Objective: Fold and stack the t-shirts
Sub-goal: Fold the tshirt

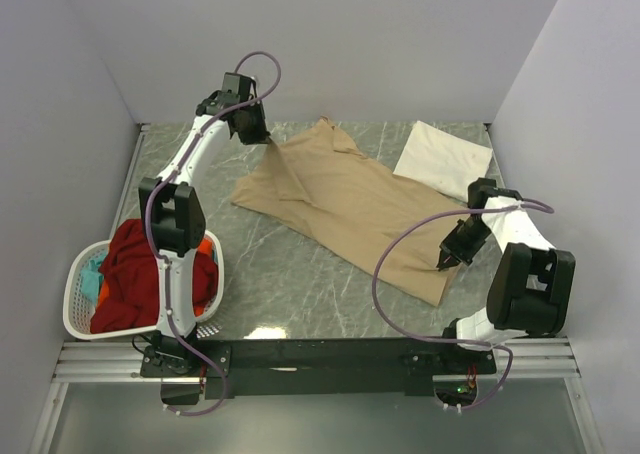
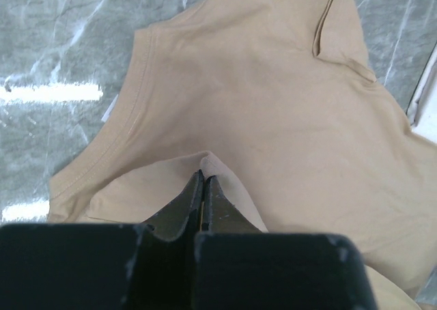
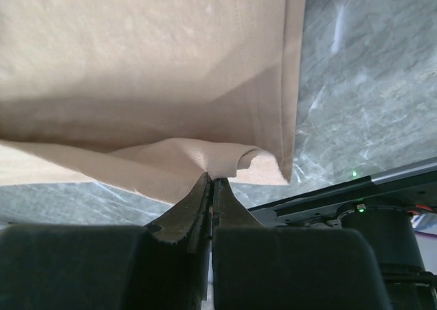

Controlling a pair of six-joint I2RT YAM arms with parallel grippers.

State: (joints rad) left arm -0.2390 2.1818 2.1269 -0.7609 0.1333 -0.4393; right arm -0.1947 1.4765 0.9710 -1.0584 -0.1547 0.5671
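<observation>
The tan t-shirt [image 1: 345, 199] is lying across the middle of the grey marbled tabletop [image 1: 290, 284], its long axis running diagonally, collar end pointing far-left and hem near-right. The left gripper [image 2: 203, 179] is pinching shut on a raised fold at its far-left shoulder, while the right gripper [image 3: 210, 181] is clamping closed on its near-right hem corner. The cream-white folded t-shirt [image 1: 440, 159] is sitting just beside it at the far right, a red t-shirt [image 1: 135, 269] is filling the white basket [image 1: 72, 299] near-left, and pale walls [image 1: 350, 44] are enclosing three sides.
</observation>
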